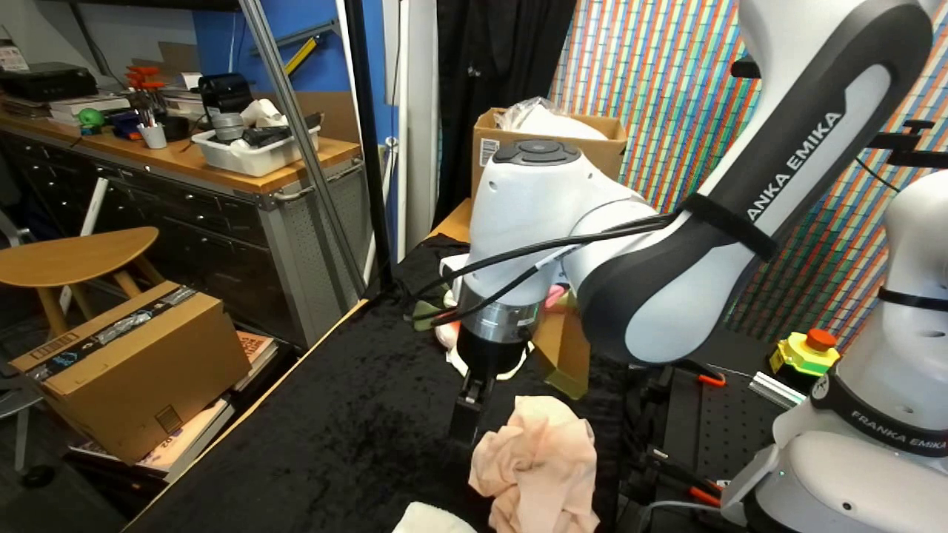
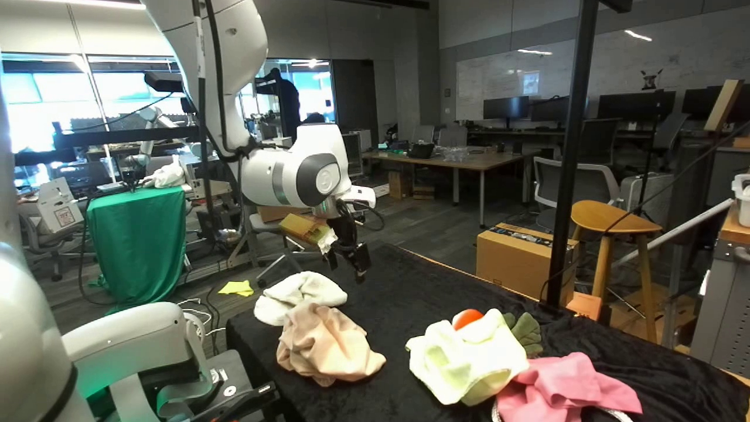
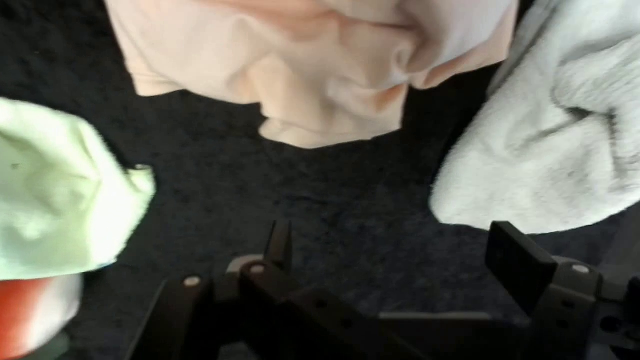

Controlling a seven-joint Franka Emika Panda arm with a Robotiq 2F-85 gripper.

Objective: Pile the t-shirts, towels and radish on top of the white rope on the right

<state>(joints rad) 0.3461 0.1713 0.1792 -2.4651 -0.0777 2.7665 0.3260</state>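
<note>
Black-covered bench [image 2: 404, 310] here — wrist view has the gripper [image 3: 392, 245] spread wide, but you need an exterior view to spot the pink cloth [image 2: 568, 390].

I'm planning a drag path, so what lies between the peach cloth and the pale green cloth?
Only a bare stretch of black tablecloth separates the peach cloth and the pale green cloth in the wrist view.
</note>
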